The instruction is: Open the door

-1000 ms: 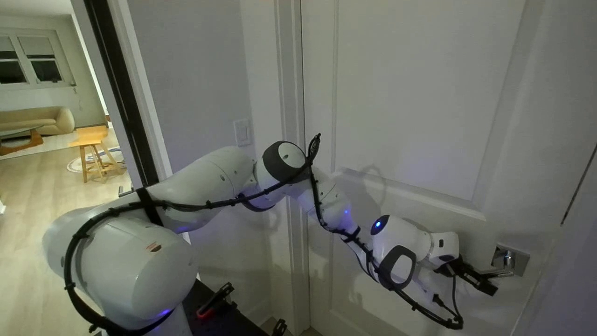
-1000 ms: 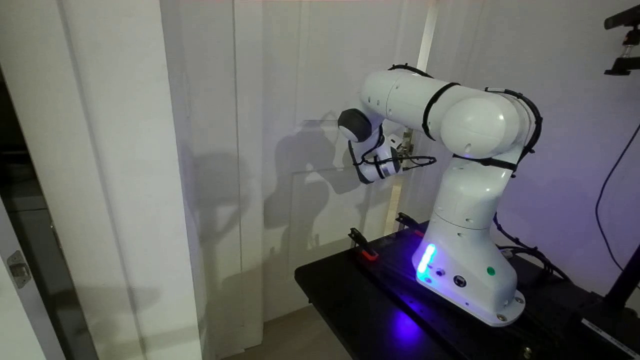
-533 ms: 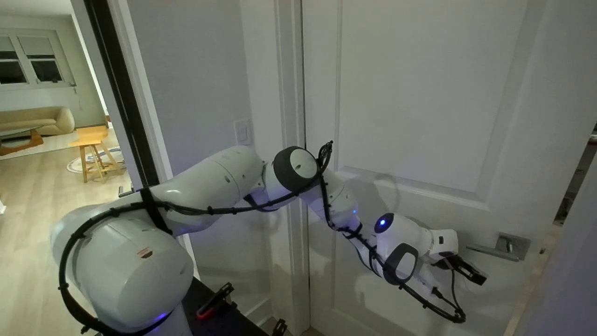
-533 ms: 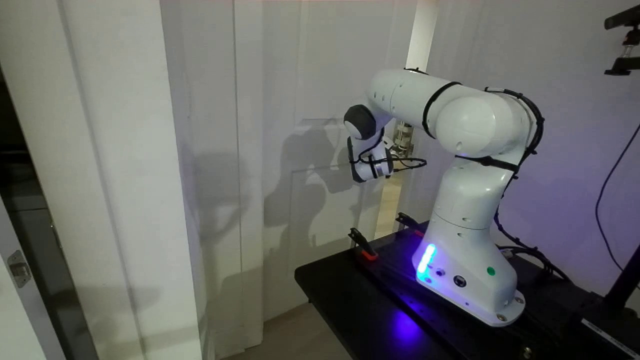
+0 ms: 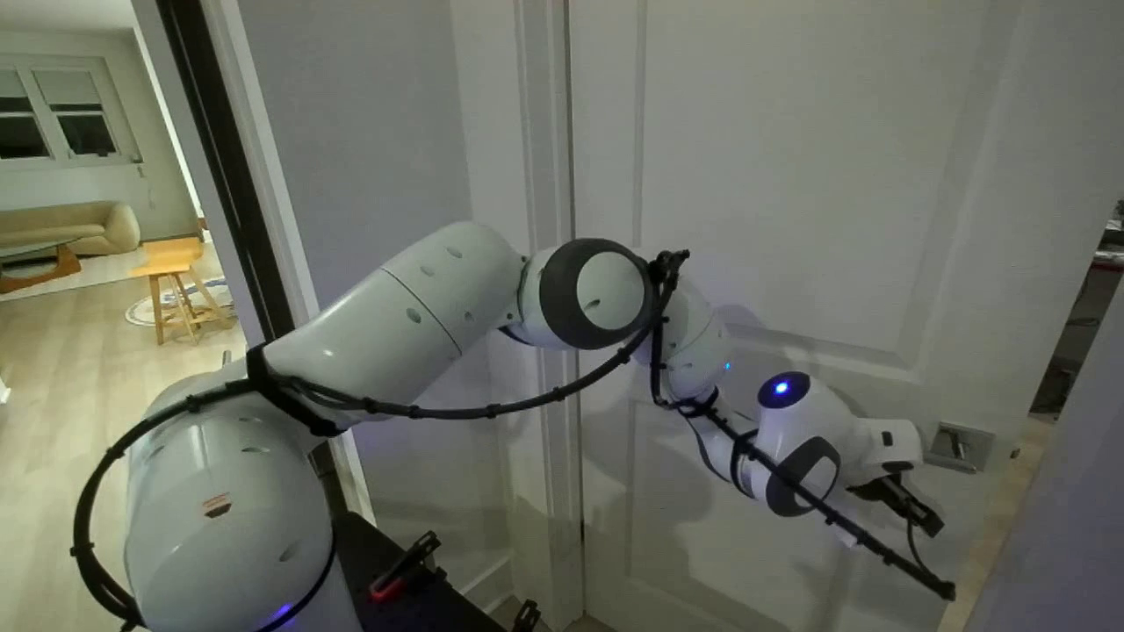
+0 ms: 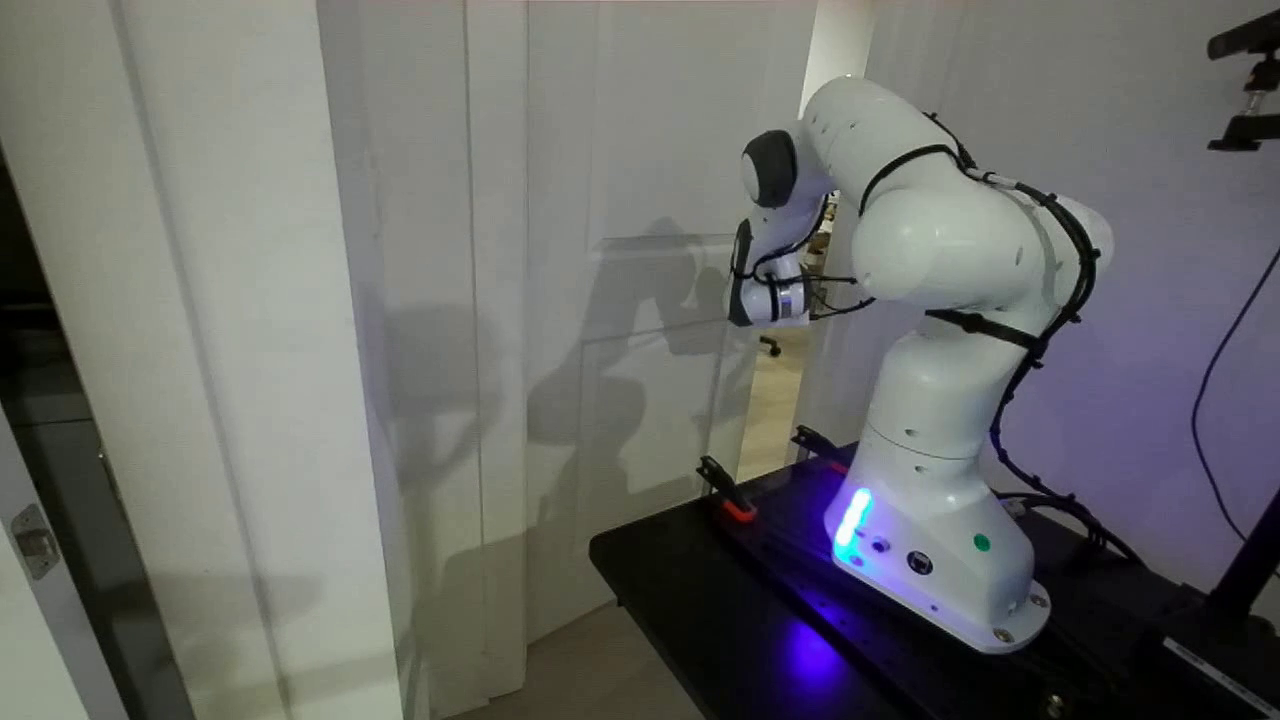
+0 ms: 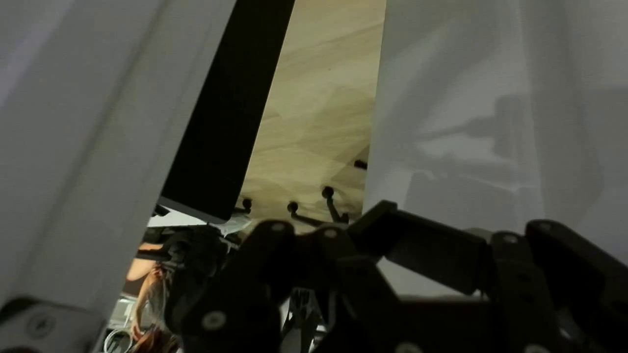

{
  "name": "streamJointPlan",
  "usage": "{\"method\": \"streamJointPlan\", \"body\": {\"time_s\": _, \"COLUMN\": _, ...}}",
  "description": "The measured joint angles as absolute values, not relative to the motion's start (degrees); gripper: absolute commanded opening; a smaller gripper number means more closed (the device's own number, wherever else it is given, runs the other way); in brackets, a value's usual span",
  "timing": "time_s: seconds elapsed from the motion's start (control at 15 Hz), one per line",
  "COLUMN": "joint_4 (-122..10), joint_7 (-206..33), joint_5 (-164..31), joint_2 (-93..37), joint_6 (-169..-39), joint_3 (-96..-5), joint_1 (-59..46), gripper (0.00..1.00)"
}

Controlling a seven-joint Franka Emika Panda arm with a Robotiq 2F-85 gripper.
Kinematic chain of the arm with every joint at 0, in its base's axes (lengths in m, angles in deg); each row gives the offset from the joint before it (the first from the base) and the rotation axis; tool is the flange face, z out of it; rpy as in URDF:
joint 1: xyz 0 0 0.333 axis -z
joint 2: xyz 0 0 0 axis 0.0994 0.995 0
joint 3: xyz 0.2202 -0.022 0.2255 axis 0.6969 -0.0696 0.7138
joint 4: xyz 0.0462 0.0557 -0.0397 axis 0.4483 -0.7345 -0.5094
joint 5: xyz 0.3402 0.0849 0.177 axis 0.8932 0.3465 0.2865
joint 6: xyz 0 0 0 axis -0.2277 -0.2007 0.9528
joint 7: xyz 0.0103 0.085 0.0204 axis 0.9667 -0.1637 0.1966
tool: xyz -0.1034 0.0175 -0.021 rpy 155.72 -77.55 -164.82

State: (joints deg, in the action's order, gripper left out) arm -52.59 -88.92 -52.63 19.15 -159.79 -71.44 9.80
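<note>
The white panelled door point(image 5: 790, 175) stands ajar; it also shows in an exterior view point(image 6: 690, 120) and on the right of the wrist view point(image 7: 431, 63). A gap runs along its free edge. The silver handle's square plate point(image 5: 961, 446) shows near that edge; its lever is mostly hidden behind my hand. My gripper point(image 5: 920, 518) is just below the handle, pointing toward the free edge. In the wrist view my gripper's fingertips point(image 7: 392, 215) appear to meet, with nothing seen between them. I cannot tell whether it touches the door. The other exterior view shows no clear fingers.
Wooden floor point(image 7: 319, 98), a dark panel point(image 7: 225, 117) and a person point(image 7: 147, 299) show through the gap. A white wall point(image 6: 1130, 420) borders the opening. A black table point(image 6: 680, 590) with clamps point(image 6: 728, 490) carries my base. A plain wall point(image 5: 378, 158) stands beside the hinge side.
The door has swung further and its gap is wider. My gripper has come off the lever, then my arm has risen and moved toward the door's free edge.
</note>
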Motion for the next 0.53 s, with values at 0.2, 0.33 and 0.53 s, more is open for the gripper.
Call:
{"method": "streamJointPlan", "body": {"time_s": 0.2, "joint_4": -55.2, "joint_7": -84.2, "joint_5": -57.7, "joint_2": 10.2, "joint_6": -148.5, "joint_3": -67.4, "joint_1": 14.1, "gripper": 0.33}}
{"method": "streamJointPlan", "body": {"time_s": 0.33, "joint_4": -57.4, "joint_7": -81.5, "joint_5": -59.5, "joint_2": 3.9, "joint_6": -139.8, "joint_3": -65.7, "joint_1": 15.5, "gripper": 0.48}}
{"method": "streamJointPlan", "body": {"time_s": 0.53, "joint_4": -61.1, "joint_7": -78.3, "joint_5": -59.7, "joint_2": -5.6, "joint_6": -125.2, "joint_3": -65.2, "joint_1": 15.2, "gripper": 0.7}}
